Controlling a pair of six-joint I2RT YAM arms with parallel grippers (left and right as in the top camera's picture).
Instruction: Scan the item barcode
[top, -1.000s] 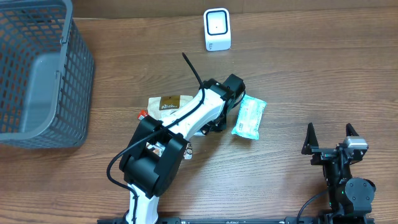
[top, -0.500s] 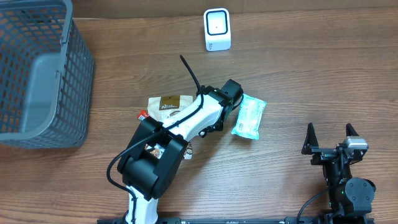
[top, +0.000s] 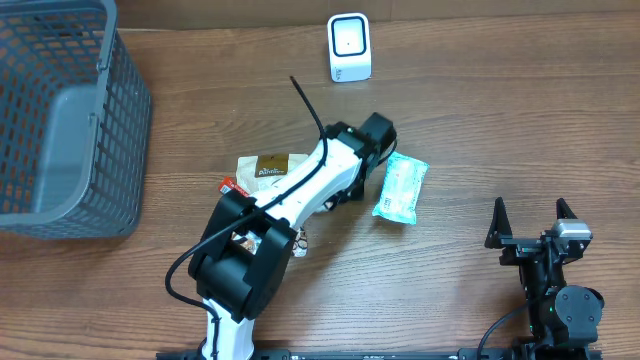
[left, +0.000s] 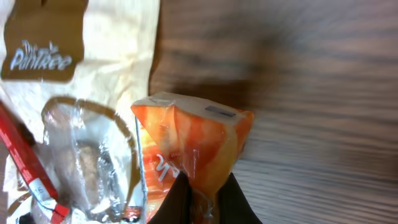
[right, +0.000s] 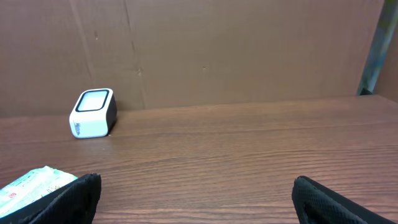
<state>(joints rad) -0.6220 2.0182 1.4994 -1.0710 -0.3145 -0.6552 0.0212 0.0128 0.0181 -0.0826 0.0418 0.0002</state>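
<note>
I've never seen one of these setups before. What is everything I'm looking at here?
table: one, brown wood, under everything
basket: one, grey mesh, far left
scanner: one, white, at the table's back, centre
cream bag: one, cream with a brown label, mid-table, partly under the left arm
green packet: one, pale green, just right of the left arm
red strip: one, red, by the cream bag's left edge
orange packet: one, orange, pinched in the left hand
left hand: one, black fingers, shut on the orange packet
right hand: one, black, open and empty, front right
</note>
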